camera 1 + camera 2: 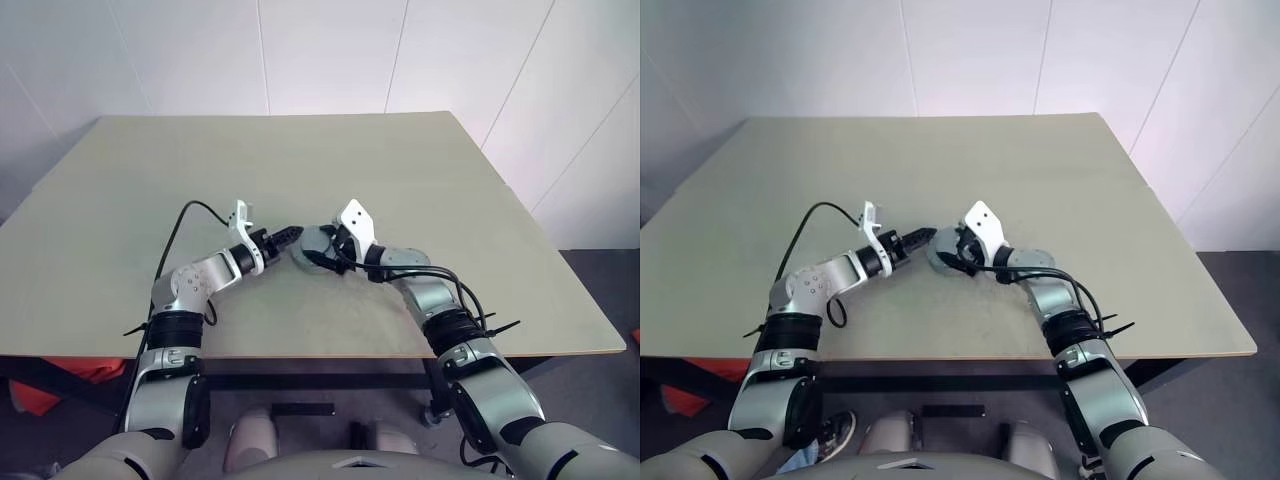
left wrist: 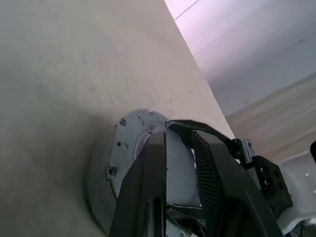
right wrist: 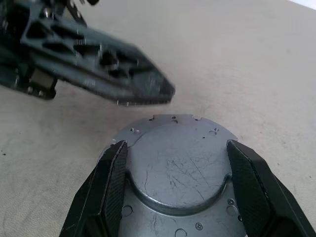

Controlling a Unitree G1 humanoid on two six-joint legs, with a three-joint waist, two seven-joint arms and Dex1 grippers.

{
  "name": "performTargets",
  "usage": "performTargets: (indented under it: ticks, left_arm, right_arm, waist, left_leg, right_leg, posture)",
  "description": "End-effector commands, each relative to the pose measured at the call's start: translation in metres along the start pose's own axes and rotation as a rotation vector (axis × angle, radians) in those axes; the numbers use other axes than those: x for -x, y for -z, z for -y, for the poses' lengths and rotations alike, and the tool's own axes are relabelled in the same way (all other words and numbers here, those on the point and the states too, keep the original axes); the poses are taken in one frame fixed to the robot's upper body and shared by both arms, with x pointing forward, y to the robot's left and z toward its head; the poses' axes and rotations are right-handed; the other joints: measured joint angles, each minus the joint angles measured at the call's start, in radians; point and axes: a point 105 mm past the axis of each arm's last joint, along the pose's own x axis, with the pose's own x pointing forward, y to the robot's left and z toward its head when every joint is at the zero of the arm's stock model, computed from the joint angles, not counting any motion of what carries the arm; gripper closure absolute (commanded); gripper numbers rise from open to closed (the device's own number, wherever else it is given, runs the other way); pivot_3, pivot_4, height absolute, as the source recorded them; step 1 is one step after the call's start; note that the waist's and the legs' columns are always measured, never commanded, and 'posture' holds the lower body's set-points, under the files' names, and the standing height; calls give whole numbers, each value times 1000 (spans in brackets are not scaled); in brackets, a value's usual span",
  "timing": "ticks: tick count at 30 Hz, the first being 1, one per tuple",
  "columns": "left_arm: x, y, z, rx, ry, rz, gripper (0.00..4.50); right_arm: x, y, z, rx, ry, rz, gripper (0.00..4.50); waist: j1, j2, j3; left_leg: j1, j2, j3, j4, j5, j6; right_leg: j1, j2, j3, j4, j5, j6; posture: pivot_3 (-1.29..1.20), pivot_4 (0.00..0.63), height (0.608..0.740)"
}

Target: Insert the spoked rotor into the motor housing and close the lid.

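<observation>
Head views: you see the lid mid-table, between both grippers | Left wrist: your left gripper has fingers together, tip just beside the lid's rim | Right wrist: your right gripper has its fingers clamped on the lid's sides, plain grey face showing.

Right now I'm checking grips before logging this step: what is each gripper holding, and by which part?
The right gripper holds the lid by opposite sides of its rim, plain grey face showing. The left gripper is shut and holds nothing, its tips just beside the lid.
</observation>
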Motion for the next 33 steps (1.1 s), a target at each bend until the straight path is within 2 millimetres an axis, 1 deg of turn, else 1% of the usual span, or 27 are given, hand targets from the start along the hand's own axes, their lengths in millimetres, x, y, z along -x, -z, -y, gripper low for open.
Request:
performTargets:
  ticks: [1, 6, 8, 12, 13, 15, 17, 19, 25, 28, 31, 33]
  left_arm:
    - [-4, 10, 0, -7, -21, -66, 3601]
    - [-2, 17, -20, 0, -129, -112, 3601]
    - [-1, 18, -25, 1, -154, -119, 3601]
    - [0, 17, -26, 3, -152, -121, 3601]
    - [0, 17, -26, 3, -151, -121, 3601]
    - [0, 17, -26, 2, -148, -121, 3637]
    - [-1, 17, -25, 1, -143, -121, 3637]
    - [-1, 17, -23, 1, -135, -122, 3637]
    - [-3, 18, -19, -2, -111, -129, 3637]
    - [-3, 19, -11, 13, -57, -129, 3637]
    - [-5, 22, 0, 29, -1, -143, 3637]
    - [-5, 26, 2, 24, 2, -159, 3637]
  right_arm:
    - [12, 39, 2, -31, 30, -155, 1444]
    - [12, 38, 4, -35, 43, -154, 1444]
    - [12, 38, 5, -36, 49, -154, 1444]
    - [13, 36, 9, -48, 63, -152, 1444]
    - [13, 35, 9, -61, 63, -148, 1444]
    - [13, 34, 10, -74, 60, -142, 699]
    - [13, 34, 8, -59, 46, -146, 50]
    - [14, 32, 9, -37, 50, -139, 50]
    - [21, 11, 7, -24, 17, -48, 50]
    - [27, -3, 9, -39, 11, 14, 50]
    - [34, -17, 15, -67, 27, 67, 50]
    - [38, -23, 20, -87, 42, 94, 50]
  waist:
    - [0, 0, 0]
    - [0, 0, -1]
    - [1, 1, -1]
    - [-1, 2, -1]
    - [-2, 3, -2]
    - [-4, 2, -3]
    - [-4, 1, -3]
    - [-4, 1, -4]
    - [0, 1, -4]
    - [0, 1, -4]
    - [0, 1, -4]
    - [1, 1, -3]
  left_leg:
    - [0, 0, 0, 0, 0, 0]
    - [2, 0, 0, 0, 0, 0]
    - [4, -1, 0, -1, 0, 0]
    - [13, -2, -1, -3, -1, 1]
    - [14, -2, -2, -5, -1, 1]
    - [15, -2, -3, -8, -1, 1]
    - [13, -4, -2, -9, -1, 2]
    - [13, -6, -2, -9, -1, 2]
    - [12, -7, -2, -14, -2, 3]
    - [11, -7, -1, -15, -2, 3]
    - [8, -7, -1, -16, -2, 3]
    - [6, -7, 0, -16, -2, 3]
  right_leg:
    - [0, 0, 0, 0, 0, 0]
    - [2, 0, 0, 0, 0, 0]
    - [5, 0, 0, -1, -1, 1]
    - [15, -1, 0, -9, -3, 5]
    - [16, -1, -1, -15, -3, 5]
    - [18, -1, -2, -23, -3, 5]
    - [20, -3, -1, -25, -3, 5]
    - [20, -5, -1, -25, -3, 5]
    - [20, -5, -1, -25, -3, 5]
    - [19, -5, -1, -25, -3, 5]
    - [16, -5, -1, -24, -3, 5]
    - [15, -5, -1, -24, -2, 4]
  posture:
    - [0, 0, 740]
    - [0, 0, 740]
    - [0, 0, 740]
    - [0, 0, 740]
    - [0, 0, 740]
    - [0, 0, 740]
    - [0, 0, 740]
    - [0, 0, 740]
    - [0, 0, 740]
    - [0, 0, 740]
    - [0, 0, 740]
    - [0, 0, 740]
